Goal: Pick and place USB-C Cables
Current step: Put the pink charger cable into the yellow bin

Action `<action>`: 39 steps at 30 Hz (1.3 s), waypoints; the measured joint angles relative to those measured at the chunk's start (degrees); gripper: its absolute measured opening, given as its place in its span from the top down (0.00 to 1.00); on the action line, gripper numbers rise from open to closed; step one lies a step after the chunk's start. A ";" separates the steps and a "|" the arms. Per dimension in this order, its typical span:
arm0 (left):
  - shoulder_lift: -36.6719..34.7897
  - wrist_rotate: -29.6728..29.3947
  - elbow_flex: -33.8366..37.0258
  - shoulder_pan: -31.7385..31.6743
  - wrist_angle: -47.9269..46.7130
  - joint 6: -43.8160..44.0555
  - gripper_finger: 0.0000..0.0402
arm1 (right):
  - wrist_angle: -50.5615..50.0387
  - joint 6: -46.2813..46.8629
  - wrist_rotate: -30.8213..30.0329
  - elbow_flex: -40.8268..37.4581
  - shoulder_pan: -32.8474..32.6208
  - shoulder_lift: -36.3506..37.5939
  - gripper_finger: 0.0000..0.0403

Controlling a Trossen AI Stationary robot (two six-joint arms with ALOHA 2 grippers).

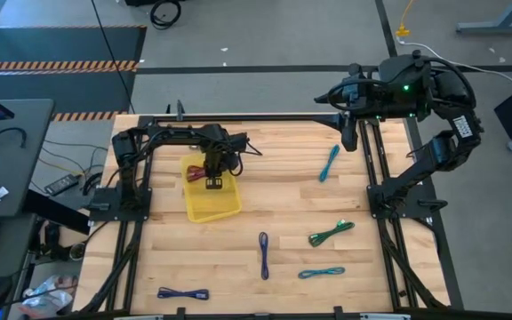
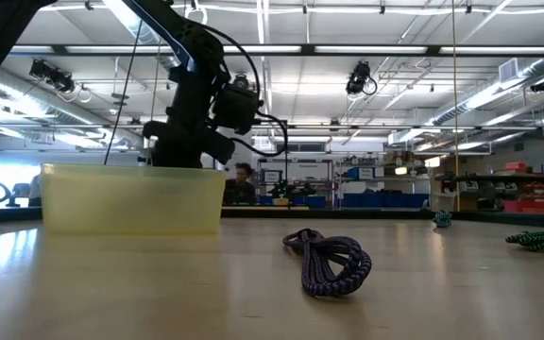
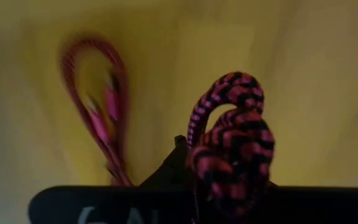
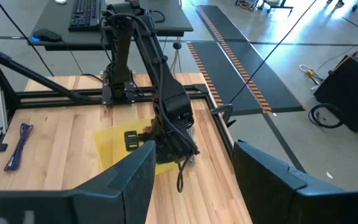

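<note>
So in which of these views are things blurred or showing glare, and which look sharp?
Left wrist view: the maroon cable held in the shut left gripper is fairly sharp, while the second maroon cable lying in the yellow tray is smeared. Low view: ceiling lights reflect on the table, and the purple cable is sharp. High view: evenly lit.

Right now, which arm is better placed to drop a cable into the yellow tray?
Left. The left gripper hangs over the yellow tray, shut on a maroon cable. The right gripper is open and empty at the table's far edge.
</note>
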State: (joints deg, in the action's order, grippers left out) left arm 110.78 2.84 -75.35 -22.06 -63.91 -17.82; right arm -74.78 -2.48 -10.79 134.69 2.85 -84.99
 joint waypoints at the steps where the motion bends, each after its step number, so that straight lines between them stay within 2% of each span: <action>1: 0.00 -0.01 0.00 0.01 -1.04 0.12 0.95 | 0.02 0.00 -0.01 0.00 0.00 0.00 0.46; 5: 0.00 -0.03 0.00 0.00 -1.92 -0.74 0.95 | 0.01 0.00 -0.01 0.00 0.00 0.00 0.46; 24: -0.07 -2.71 0.02 1.01 5.96 -0.07 0.95 | -0.39 0.00 0.01 0.00 -0.01 0.00 0.46; 29: -1.30 -6.64 0.02 3.82 1.37 1.22 0.95 | -1.71 1.35 0.01 0.00 0.00 0.00 0.46; 39: -11.24 -6.06 0.02 5.29 -6.03 7.38 0.95 | -2.18 1.40 0.01 0.00 0.00 -0.02 0.46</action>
State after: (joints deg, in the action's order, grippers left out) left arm 99.55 -3.22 -75.33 -16.78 -69.94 -10.44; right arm -76.96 -1.08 -10.78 134.69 2.85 -85.01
